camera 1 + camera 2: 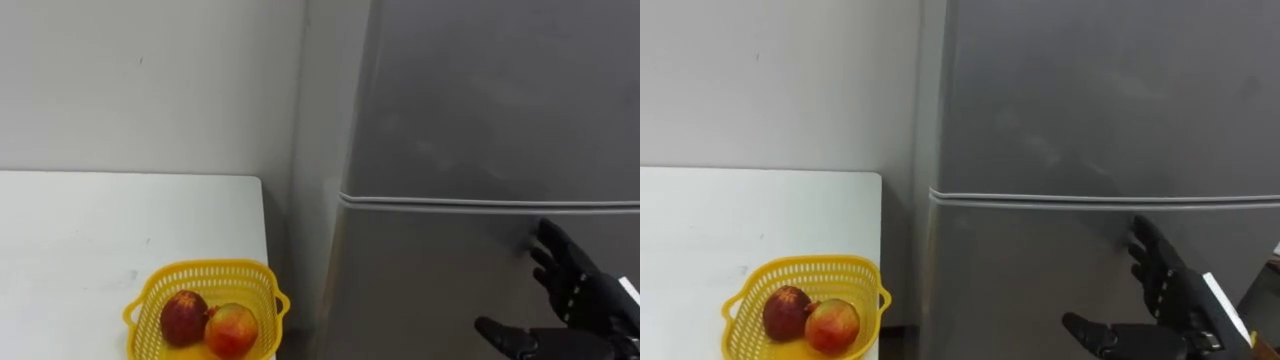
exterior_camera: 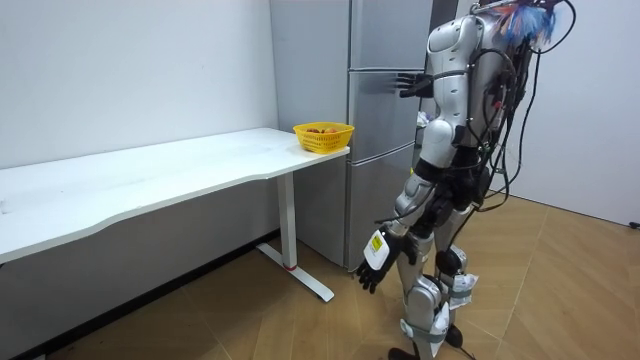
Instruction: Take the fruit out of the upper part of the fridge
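The robot stands right in front of a grey fridge point(image 1: 480, 100), which fills the right side of the eye views. The upper door point(image 1: 500, 90) is closed flush, so anything inside is hidden behind it. The seam point(image 1: 480, 202) between the upper door and the lower door point(image 1: 420, 280) runs across mid-frame.

The right hand point(image 1: 580, 295) comes up from the lower right corner, fingers point(image 1: 550, 245) spread and straight, thumb out to the side, holding nothing. Its fingertips sit just under the seam, over the lower door, but it's hard to tell whether they're actually touching the surface.

In the room view the left hand point(image 2: 375, 265) hangs low by the robot's thigh, fingers loose and relaxed, also empty.

At the lower left of the eye views a yellow basket point(image 1: 205, 268) sits at the corner of a white table point(image 1: 100, 230), just beside the fridge. It has two reddish fruits in it, one darker point(image 1: 184, 317) and one more orange point(image 1: 232, 330), touching each other.
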You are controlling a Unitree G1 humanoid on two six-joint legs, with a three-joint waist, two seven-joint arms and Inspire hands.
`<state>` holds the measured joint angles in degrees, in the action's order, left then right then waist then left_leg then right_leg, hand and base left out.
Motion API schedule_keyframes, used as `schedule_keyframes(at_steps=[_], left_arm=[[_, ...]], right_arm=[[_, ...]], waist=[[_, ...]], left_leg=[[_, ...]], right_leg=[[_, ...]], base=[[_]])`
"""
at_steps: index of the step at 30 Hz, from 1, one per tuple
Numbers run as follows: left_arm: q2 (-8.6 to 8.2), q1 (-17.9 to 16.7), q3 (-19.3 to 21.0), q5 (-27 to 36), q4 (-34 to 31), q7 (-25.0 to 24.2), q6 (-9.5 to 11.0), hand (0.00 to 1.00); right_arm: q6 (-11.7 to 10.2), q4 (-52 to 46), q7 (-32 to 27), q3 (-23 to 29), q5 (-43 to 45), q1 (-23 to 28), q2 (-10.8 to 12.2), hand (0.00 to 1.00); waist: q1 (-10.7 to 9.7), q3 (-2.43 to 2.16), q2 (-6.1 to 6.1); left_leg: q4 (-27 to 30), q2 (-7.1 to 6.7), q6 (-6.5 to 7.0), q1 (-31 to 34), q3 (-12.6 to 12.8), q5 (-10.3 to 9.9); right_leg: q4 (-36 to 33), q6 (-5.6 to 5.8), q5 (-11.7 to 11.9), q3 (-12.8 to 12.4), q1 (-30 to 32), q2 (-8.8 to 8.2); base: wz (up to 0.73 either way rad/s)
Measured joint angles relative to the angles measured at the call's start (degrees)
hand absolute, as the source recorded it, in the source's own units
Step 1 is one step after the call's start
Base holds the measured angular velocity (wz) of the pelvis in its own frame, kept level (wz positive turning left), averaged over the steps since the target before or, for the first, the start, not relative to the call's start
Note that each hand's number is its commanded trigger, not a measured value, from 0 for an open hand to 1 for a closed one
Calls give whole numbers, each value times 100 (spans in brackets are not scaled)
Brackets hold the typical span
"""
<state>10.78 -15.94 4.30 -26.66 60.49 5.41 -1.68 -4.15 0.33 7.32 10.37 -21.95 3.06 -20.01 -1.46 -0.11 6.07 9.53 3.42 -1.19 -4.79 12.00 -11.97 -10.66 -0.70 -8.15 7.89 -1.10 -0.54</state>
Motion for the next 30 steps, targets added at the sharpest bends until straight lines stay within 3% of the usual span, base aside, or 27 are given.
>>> schedule_keyframes(at_steps=[9,18,20,24,26,30], left_arm=[[1,18,-4,0,-42,-90,-6,0],[-25,-41,-1,5,-103,170,-59,0],[-45,-50,-2,11,-97,218,-97,0],[-78,-90,5,13,-175,390,-98,0],[-141,-132,7,-8,-310,444,-88,0],[-203,-125,7,-6,-251,521,-86,0]], right_arm=[[-11,-9,-89,39,42,70,1,0],[-69,751,-1199,75,-44,290,84,0],[-82,1289,-1643,151,-63,287,250,0],[-84,2189,-2294,285,-298,542,499,0],[-82,2701,-2625,418,-381,715,707,0],[-128,3946,-2825,449,-545,756,965,0]], waist=[[-30,0,-10],[-48,-15,-164],[-134,-25,-250],[-160,-13,-296],[-217,-34,-366],[-315,-51,-394]], left_leg=[[0,2,0,4,9,0],[-2,1,2,16,5,-3],[-1,-2,2,3,-15,-3],[-47,-7,0,-84,-42,-3],[-77,-12,1,-76,-43,-3],[-65,-17,1,-117,-58,-2]], right_leg=[[16,0,0,5,-2,0],[30,8,-5,14,-10,-10],[71,10,-4,24,-57,-9],[89,25,-34,15,-105,-2],[93,27,-37,21,-107,-6],[113,32,-56,48,-186,-9]], base=[[0],[1],[6],[7],[0],[2]])
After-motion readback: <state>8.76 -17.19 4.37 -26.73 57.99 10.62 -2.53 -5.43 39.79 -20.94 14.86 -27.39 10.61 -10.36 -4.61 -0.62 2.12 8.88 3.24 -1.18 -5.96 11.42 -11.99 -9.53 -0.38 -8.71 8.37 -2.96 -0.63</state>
